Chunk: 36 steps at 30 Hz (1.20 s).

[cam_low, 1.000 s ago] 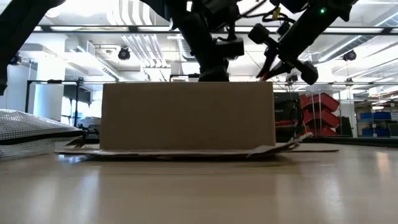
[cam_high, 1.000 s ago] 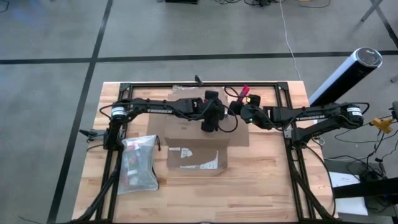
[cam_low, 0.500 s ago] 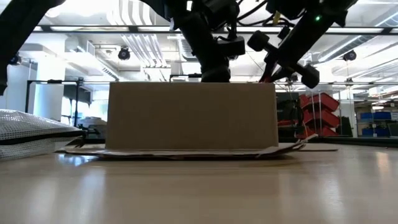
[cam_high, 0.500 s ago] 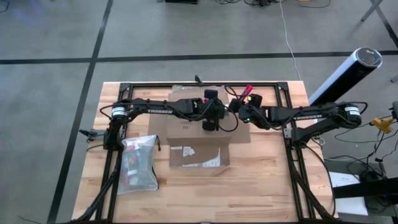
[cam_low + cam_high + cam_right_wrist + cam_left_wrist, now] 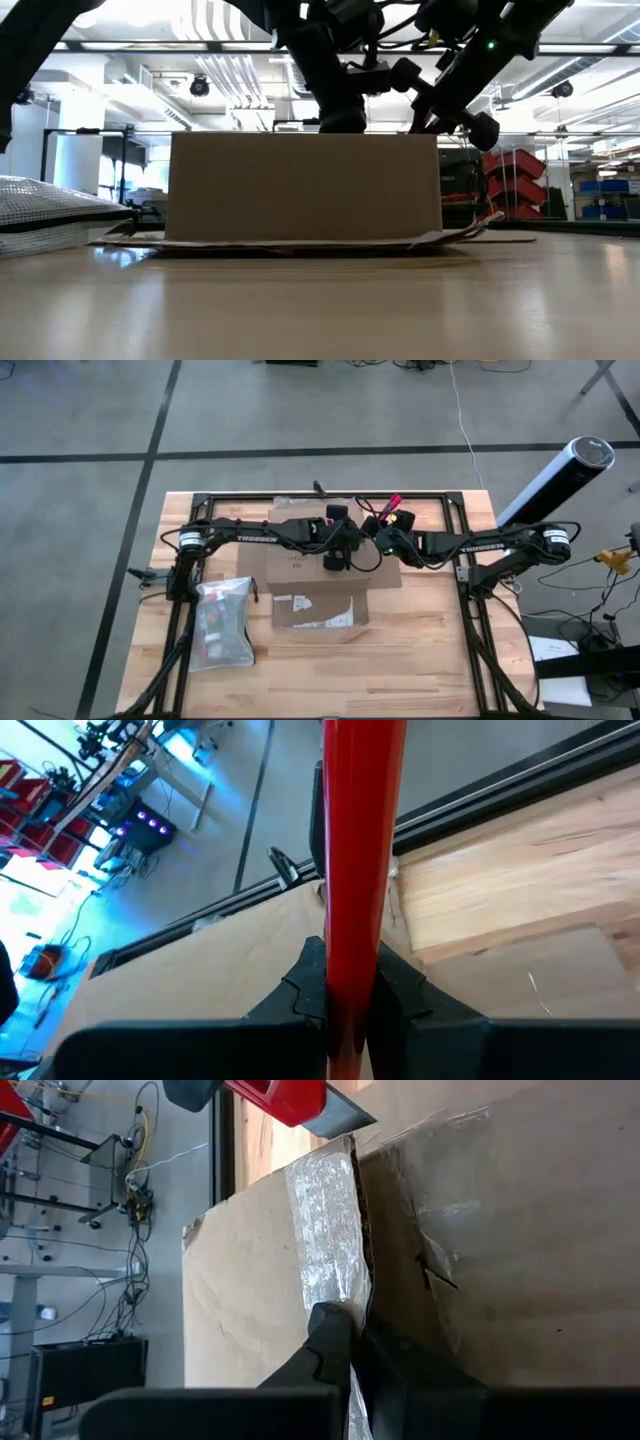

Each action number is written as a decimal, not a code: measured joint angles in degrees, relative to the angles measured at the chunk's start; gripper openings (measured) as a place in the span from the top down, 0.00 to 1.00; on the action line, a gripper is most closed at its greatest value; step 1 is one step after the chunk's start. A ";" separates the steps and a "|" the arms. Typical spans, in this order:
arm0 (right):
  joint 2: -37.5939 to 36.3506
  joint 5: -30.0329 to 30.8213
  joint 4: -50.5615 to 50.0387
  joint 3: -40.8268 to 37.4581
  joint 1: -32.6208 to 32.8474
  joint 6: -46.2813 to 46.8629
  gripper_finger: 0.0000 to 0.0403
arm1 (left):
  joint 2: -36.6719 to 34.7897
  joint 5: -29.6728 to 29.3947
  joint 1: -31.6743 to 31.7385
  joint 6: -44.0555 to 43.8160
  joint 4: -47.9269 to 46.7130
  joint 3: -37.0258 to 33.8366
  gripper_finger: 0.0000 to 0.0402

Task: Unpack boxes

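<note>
Faintly, "TROSSEN" shows on both arms above the box (image 5: 318, 590).

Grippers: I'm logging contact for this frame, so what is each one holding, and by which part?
The left gripper pinches the taped edge of a cardboard box flap. The right gripper grips the red utility knife around its handle.
</note>
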 joint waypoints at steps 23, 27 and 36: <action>-22.01 -5.87 35.83 -26.89 2.01 -14.56 0.96 | -0.07 2.51 0.82 -0.72 -1.35 0.07 1.00; -19.12 -4.48 40.71 -27.61 1.86 -12.94 0.96 | -0.09 2.59 0.85 -0.66 -1.27 0.07 1.00; -2.20 -2.58 39.66 -19.85 1.20 1.20 0.96 | -0.09 3.45 0.98 -0.72 -0.47 0.02 1.00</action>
